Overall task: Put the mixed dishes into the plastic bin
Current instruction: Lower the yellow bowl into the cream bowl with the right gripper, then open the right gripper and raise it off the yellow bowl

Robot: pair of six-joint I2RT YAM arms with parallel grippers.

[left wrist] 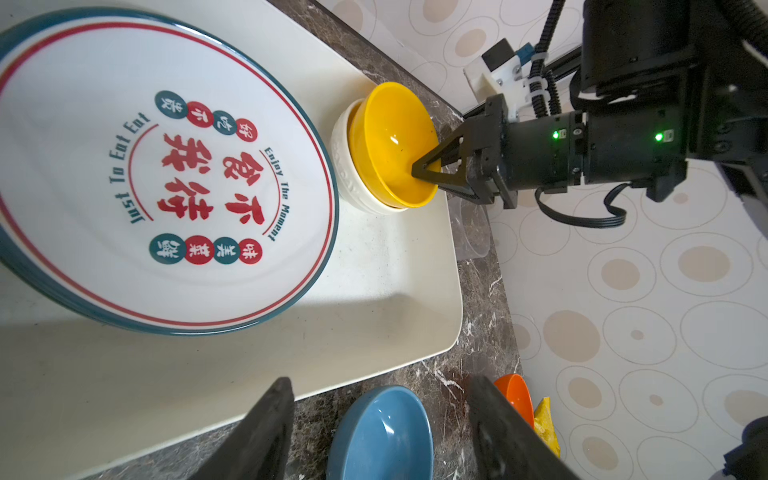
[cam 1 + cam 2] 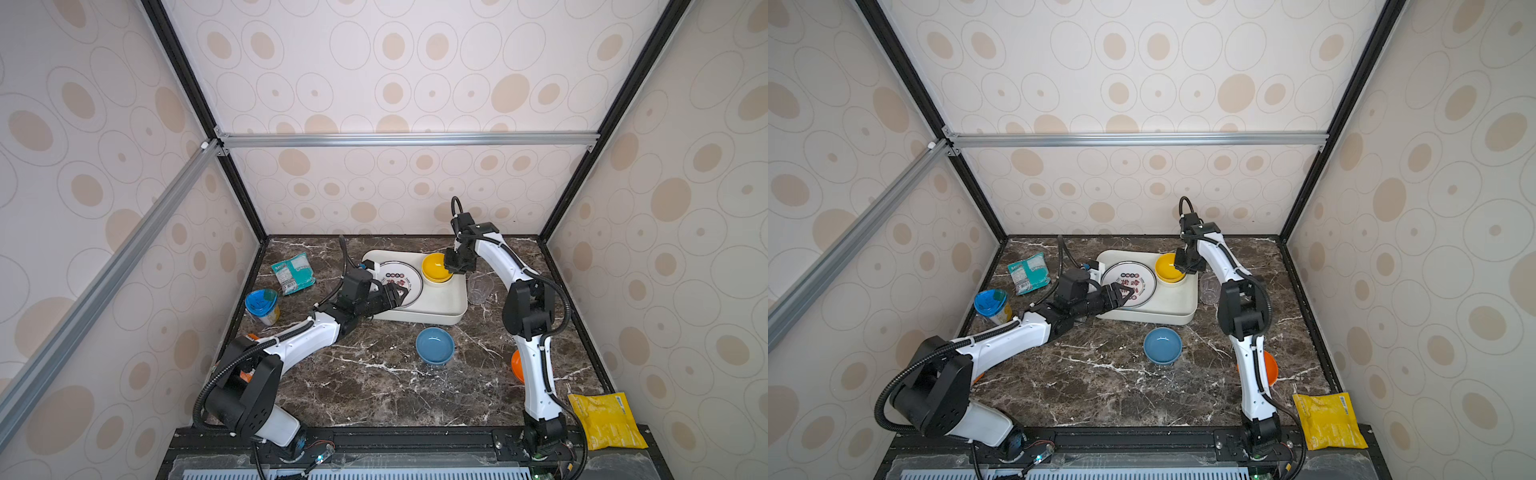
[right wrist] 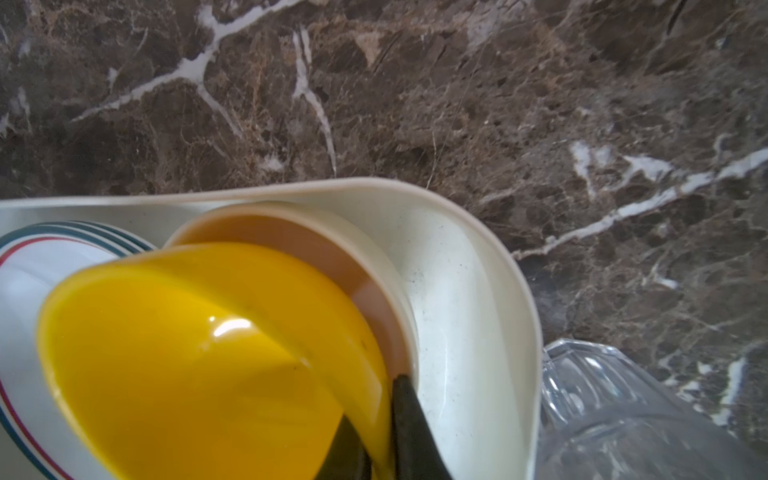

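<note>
The plastic bin is a white tub at the back middle of the marble table. In it lie a white plate with red characters and a yellow bowl, tilted inside a cream bowl. My right gripper is shut on the yellow bowl's rim, one finger inside it and one outside. My left gripper stands open over the plate's near edge, holding nothing. A blue bowl, an orange bowl and a clear cup are on the table.
A teal snack packet and a blue-lidded cup sit at the left. A yellow packet lies at the front right corner. Patterned walls close in three sides; the right arm partly hides the orange bowl.
</note>
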